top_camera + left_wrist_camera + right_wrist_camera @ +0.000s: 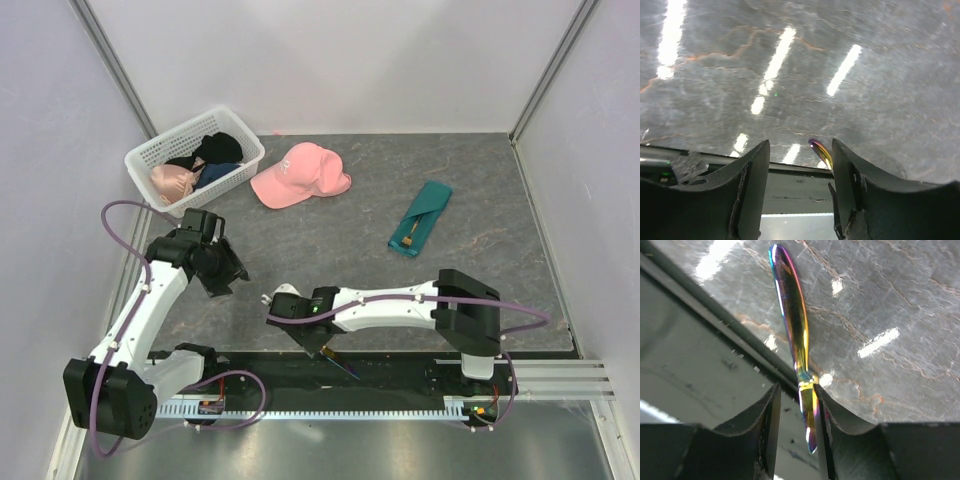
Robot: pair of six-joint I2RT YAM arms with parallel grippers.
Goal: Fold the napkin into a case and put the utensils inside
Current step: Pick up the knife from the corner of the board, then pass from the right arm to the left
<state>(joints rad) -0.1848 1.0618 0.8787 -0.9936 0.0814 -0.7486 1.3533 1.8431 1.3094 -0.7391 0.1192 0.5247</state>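
Observation:
The napkin lies as a narrow teal-green case (pixel 423 215) at the right of the table, with a small gold tip of the fork (pixel 410 240) showing at its near end. The thin purple-and-orange piece (pixel 792 310) lies at the table's front edge, its end over the black rail; it also shows in the top view (pixel 340 362) and the left wrist view (pixel 821 152). My right gripper (pixel 796 400) straddles it with the jaws apart; the piece rests against one finger with a gap to the other. My left gripper (pixel 800 170) is open and empty, well above the table at the left (pixel 222 272).
A white plastic basket (pixel 150 155) with dark and peach cloth items stands at the back left. A pink cap (pixel 300 175) lies beside it. The black rail (pixel 400 375) runs along the table's front edge under my right gripper (pixel 325 348).

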